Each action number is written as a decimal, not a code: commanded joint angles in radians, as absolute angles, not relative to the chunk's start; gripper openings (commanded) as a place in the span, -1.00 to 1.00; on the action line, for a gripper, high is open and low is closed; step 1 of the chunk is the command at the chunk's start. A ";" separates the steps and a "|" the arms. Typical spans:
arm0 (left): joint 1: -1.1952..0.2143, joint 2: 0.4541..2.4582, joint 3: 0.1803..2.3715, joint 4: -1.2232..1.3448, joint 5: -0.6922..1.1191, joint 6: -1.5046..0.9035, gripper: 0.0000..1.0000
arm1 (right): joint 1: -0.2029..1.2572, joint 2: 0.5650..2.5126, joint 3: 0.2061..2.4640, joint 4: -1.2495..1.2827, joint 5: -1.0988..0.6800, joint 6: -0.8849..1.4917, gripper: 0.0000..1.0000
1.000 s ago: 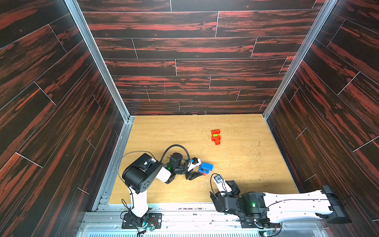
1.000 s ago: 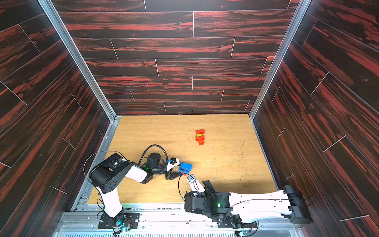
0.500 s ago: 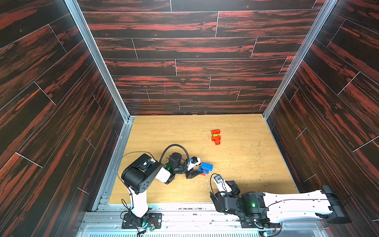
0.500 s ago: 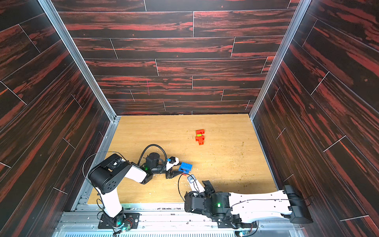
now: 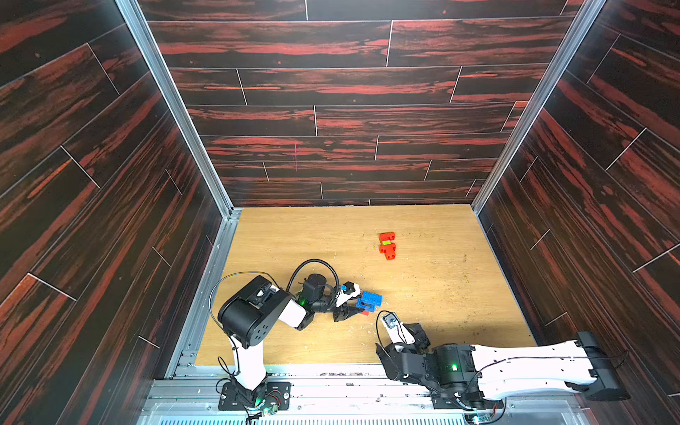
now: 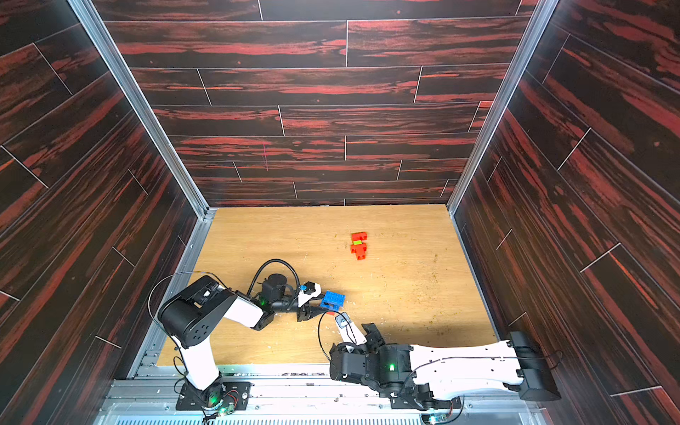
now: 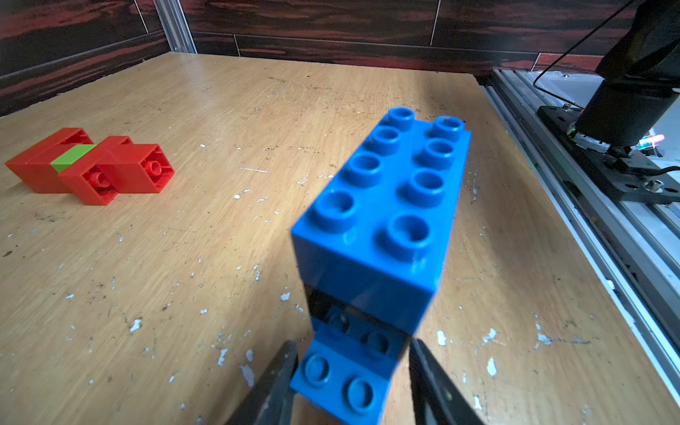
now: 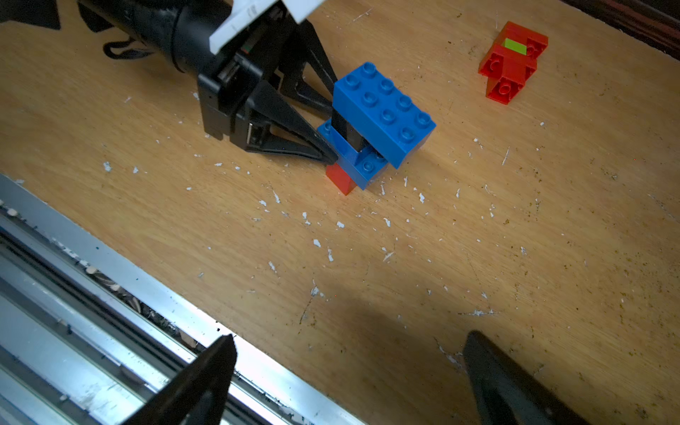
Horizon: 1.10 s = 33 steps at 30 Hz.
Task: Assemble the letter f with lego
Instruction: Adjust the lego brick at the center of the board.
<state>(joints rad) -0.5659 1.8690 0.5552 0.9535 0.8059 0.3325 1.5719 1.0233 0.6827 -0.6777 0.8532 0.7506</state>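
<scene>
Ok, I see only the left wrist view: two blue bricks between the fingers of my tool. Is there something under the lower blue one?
Observer: Yes. The right wrist view shows a red brick under the lower blue brick.
Operator: And the dark gap below the long blue brick, what is it?
Observer: It is a black brick, between the long blue brick and the lower one.
Operator: Where is the right tool?
Observer: The right tool is open and empty, near the front edge of the table, apart from the stack.
</scene>
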 commanded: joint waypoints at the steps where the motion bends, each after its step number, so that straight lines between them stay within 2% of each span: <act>1: -0.571 1.843 0.549 0.939 0.840 0.354 0.01 | 1.578 1.028 0.712 -0.695 0.862 0.752 0.97; 4: -0.571 1.844 0.553 0.921 0.850 0.361 -0.05 | 1.577 1.029 0.714 -0.695 0.862 0.750 0.97; 6: -0.571 1.838 0.568 0.886 0.862 0.368 -0.17 | 1.578 1.030 0.715 -0.695 0.862 0.750 0.97; 23: -0.572 1.835 0.591 0.876 0.845 0.331 -0.24 | 1.578 1.038 0.715 -0.693 0.856 0.758 0.97; 33: -0.572 1.833 0.609 0.863 0.838 0.305 -0.38 | 1.578 1.036 0.711 -0.690 0.855 0.759 0.97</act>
